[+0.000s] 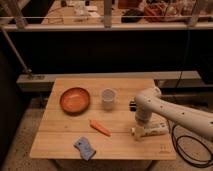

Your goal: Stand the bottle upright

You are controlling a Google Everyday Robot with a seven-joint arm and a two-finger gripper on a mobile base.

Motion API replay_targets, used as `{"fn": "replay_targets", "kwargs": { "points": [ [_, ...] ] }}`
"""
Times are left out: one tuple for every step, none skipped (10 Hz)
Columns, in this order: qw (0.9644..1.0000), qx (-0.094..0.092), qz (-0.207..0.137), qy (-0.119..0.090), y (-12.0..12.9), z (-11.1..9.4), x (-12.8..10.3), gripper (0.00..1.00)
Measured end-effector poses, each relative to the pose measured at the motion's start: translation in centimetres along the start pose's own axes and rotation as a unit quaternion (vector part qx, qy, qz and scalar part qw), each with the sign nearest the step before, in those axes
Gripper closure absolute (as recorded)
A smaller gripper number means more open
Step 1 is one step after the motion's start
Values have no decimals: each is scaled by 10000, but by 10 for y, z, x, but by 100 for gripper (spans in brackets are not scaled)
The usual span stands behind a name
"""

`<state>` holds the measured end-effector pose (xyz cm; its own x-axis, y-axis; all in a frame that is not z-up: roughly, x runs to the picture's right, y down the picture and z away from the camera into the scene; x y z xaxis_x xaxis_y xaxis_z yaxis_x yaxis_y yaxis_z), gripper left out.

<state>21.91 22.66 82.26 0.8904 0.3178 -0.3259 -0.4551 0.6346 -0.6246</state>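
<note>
The cream-white bottle (pixel 152 130) lies on its side near the right front of the wooden table (pixel 60 142), its length running left to right. My white arm comes in from the right and bends down over it. My gripper (pixel 140 123) points downward right above the bottle's left end, at or very near it. The arm hides part of the bottle's top edge.
A translucent white cup (pixel 108 97) stands mid-table. An orange bowl (pixel 75 99) sits at the left. A carrot (pixel 100 127) lies in front of the cup and a blue sponge (pixel 84 147) near the front edge. A small black block (pixel 132 105) sits behind my arm.
</note>
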Motion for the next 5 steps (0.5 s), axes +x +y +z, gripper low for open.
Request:
{"fn": "replay_targets", "kwargs": {
  "points": [
    [9999,50,-76,-62,-2,-2,2,20],
    [9998,60,-145,-108,-4,-4,9,20],
    [9996,72,-203,-208,-6,-7,12,20],
    [9991,60,-314,-296,-7,-10,17,20],
    [9983,58,-449,-375,-8,-14,22,20]
  ]
}}
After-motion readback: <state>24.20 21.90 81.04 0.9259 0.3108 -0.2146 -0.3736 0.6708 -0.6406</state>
